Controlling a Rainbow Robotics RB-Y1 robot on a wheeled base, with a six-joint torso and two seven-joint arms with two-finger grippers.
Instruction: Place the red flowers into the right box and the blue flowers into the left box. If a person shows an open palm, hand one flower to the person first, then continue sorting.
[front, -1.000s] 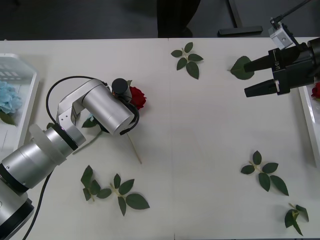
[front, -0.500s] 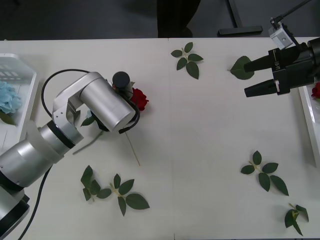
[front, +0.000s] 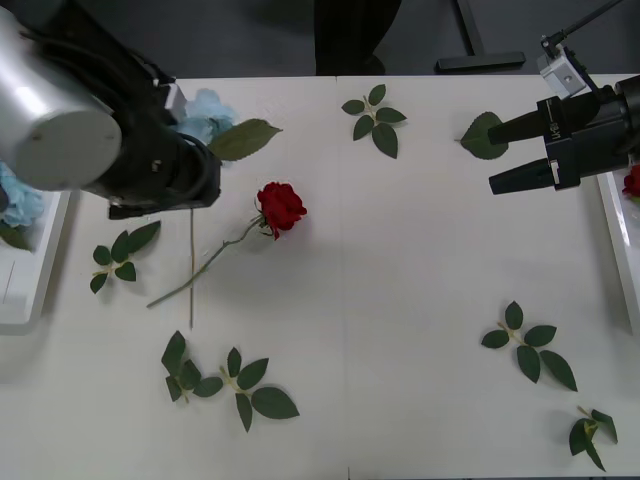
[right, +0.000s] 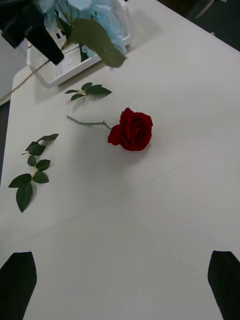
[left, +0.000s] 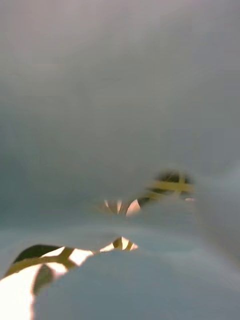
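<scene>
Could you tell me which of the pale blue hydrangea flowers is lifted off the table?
The pale blue hydrangea carried by the left gripper; the other lies in the white slotted basket.

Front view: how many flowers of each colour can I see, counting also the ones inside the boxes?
Red flowers: 2 (one on the table, one at the right box)
Blue flowers: 2 (one over the table, one in the left box)
Total: 4
</scene>
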